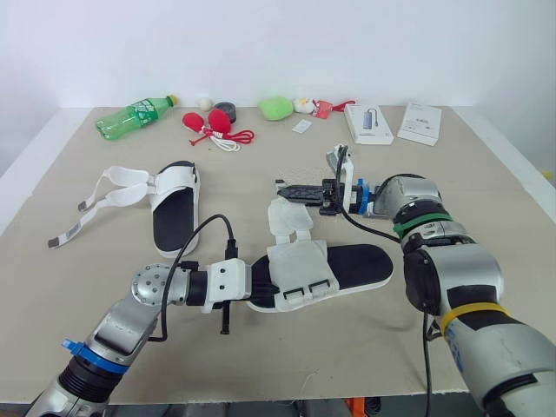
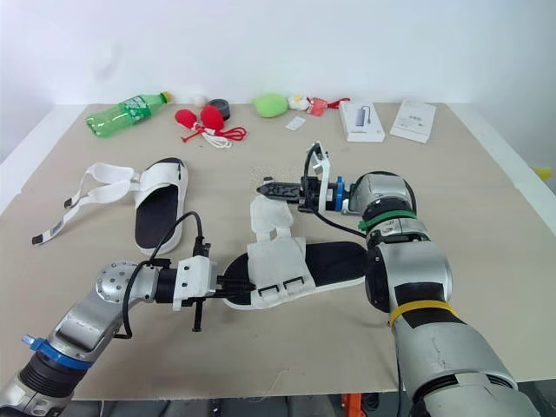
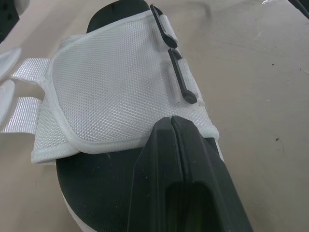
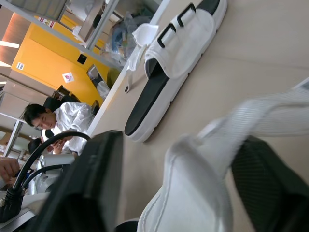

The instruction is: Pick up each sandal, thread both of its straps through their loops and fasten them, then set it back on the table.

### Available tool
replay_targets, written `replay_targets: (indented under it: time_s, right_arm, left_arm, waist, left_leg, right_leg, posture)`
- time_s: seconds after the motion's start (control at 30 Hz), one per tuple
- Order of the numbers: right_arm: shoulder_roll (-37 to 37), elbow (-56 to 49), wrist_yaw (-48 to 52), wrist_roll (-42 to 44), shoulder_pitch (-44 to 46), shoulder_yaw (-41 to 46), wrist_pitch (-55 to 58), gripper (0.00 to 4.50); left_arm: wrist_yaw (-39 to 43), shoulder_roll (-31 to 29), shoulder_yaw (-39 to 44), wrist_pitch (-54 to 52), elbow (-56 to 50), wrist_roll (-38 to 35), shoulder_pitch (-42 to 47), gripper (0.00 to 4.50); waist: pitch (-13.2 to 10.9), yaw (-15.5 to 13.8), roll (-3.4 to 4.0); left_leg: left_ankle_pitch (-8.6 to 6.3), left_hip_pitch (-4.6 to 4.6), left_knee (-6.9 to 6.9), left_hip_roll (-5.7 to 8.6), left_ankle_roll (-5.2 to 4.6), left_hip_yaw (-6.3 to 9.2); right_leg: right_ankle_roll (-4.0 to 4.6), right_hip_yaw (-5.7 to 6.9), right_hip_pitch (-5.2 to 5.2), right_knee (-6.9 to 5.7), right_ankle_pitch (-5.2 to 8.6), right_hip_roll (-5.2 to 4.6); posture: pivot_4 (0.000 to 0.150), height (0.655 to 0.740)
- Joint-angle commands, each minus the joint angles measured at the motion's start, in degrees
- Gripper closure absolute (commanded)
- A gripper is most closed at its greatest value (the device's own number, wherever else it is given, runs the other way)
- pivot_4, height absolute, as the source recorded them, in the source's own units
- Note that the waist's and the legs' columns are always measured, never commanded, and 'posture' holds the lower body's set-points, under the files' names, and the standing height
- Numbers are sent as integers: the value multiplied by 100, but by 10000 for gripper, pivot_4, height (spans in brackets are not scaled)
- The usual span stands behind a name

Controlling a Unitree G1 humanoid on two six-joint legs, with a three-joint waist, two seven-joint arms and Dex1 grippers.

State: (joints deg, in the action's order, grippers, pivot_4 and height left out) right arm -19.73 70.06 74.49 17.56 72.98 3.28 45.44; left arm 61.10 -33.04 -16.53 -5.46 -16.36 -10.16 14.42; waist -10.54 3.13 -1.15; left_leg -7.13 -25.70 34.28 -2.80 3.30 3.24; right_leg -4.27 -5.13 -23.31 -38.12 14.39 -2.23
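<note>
One black-soled sandal (image 1: 360, 263) with a white upper flap (image 1: 295, 269) lies at the table's middle front, its two white straps (image 1: 291, 219) loose on the far side. My left gripper (image 1: 254, 289) is shut, its fingertips (image 3: 171, 126) over the black footbed and touching the flap's edge. Just above the straps hovers my right gripper (image 1: 287, 189), pointing left; it is open, with a white strap (image 4: 207, 159) lying between its fingers (image 4: 91, 183). A second sandal (image 1: 176, 208) rests at the left with its straps (image 1: 95, 201) trailing away to the left.
Along the far edge lie a green bottle (image 1: 135, 115), red objects with a cord (image 1: 215, 124), a green lump (image 1: 276, 108) and two white boxes (image 1: 367, 123) (image 1: 420, 122). A person (image 4: 63, 118) sits beyond the table's left side.
</note>
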Motion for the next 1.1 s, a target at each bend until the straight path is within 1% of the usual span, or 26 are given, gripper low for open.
replay_targets:
  time_s: [0.03, 0.07, 0.1, 0.17, 0.2, 0.33, 0.47, 0.57, 0.67, 0.77, 0.87, 0.93, 0.97, 1.1]
  right_arm:
    - [-66, -77, 164, -34, 218, 138, -203, 31476]
    - [-75, -91, 191, -38, 214, 143, -248, 35667]
    - [-82, -106, 199, -50, 207, 146, -314, 36815]
    - [-95, -162, 272, -106, 175, 112, -519, 44440]
    - [-98, -206, 314, -147, 148, 82, -663, 44895]
    - [-85, -523, 620, -323, -75, -95, -1510, 44895]
    - [-14, -748, 561, -320, -286, 31, -2527, 44895]
    - [3, -963, 770, -380, -475, -31, -3204, 44895]
    - [64, -1289, 950, -238, -671, 94, -4075, 44895]
    - [68, -1791, 1363, -201, -993, 90, -5345, 44895]
    - [-114, -2277, 1768, -166, -1480, -386, -6778, 44895]
    - [-434, -2736, 1801, 28, -1886, -1105, -8009, 44895]
    - [-533, -2871, 1801, 94, -2005, -1333, -8469, 44895]
    - [-713, -2755, 1801, 86, -2069, -1795, -9340, 44895]
  left_arm:
    - [-34, -13, 6, 29, -126, -20, -3, 45000]
    - [-27, -13, 3, 37, -117, -18, 4, 45000]
    - [-20, -13, 0, 44, -108, -16, 12, 45000]
    - [-5, -15, -3, 54, -96, -16, 21, 45000]
    - [3, -16, -2, 57, -91, -19, 24, 45000]
    - [19, -16, -8, 52, -87, -23, 38, 45000]
    - [36, -2, -29, 27, -84, -31, 61, 45000]
    - [43, 10, -39, 24, -79, -29, 72, 45000]
    - [40, 16, -33, 35, -60, -22, 88, 45000]
    - [-27, 51, 7, 31, 6, -21, 99, 45000]
    - [-81, 82, 37, 8, 54, -19, 121, 45000]
    - [-100, 98, 56, -14, 79, -46, 141, 45000]
    - [-106, 102, 61, -17, 94, -57, 150, 45000]
    - [-111, 127, 41, -15, 141, -80, 194, 45000]
  waist:
    - [0, 0, 0]
    - [0, 0, 0]
    - [0, 0, 0]
    - [0, 0, 0]
    - [0, 0, 0]
    - [-1, 2, 1]
    - [-1, 1, 1]
    - [-2, 1, 3]
    - [-2, 1, 3]
    - [-2, 0, 3]
    - [-4, -1, 6]
    - [-4, -4, 6]
    - [-4, -7, 6]
    - [-4, -31, 6]
  left_leg:
    - [0, 0, 0, 0, 0, 0]
    - [0, 0, 0, 0, 0, 0]
    - [0, 0, 0, 0, 0, 0]
    - [0, 0, 0, 0, 0, 0]
    - [0, 0, 0, 0, 0, 0]
    - [0, 0, 0, 0, 0, 0]
    - [0, 0, 0, 0, 0, 0]
    - [0, 0, 0, 0, 0, 0]
    - [0, 0, 0, 0, 0, 0]
    - [0, 0, -1, 0, 0, 0]
    - [0, 1, -1, -2, 0, 1]
    - [0, 2, -2, -2, 0, 0]
    - [0, 5, -1, -2, 0, 0]
    - [0, 9, -1, -1, 1, 0]
  right_leg:
    - [0, 0, 0, 0, 0, 0]
    - [0, 0, 0, 0, 0, 0]
    - [0, 0, 0, 0, 0, 0]
    - [0, 0, 0, 0, 0, 0]
    - [0, 0, 0, 0, 0, 0]
    - [0, 0, 0, 0, 0, 0]
    - [-1, 0, 0, 0, 0, 0]
    - [-2, 0, 0, 0, 0, 0]
    - [-2, 0, 0, 0, -1, 1]
    - [-3, 0, 1, 0, 0, 1]
    - [-4, 2, 4, 0, 0, 1]
    - [-5, 1, 4, 0, 0, 1]
    - [-5, 0, 7, 0, 0, 1]
    - [-6, 0, 16, 2, 4, -1]
  posture:
    - [1500, 7400]
    - [1500, 7400]
    - [1500, 7400]
    - [1500, 7400]
    - [1500, 7400]
    - [1500, 7400]
    - [1500, 7400]
    - [1500, 7400]
    - [1500, 7400]
    - [1500, 7400]
    - [1500, 7400]
    - [1500, 7400]
    - [1500, 7400]
    - [1500, 7400]
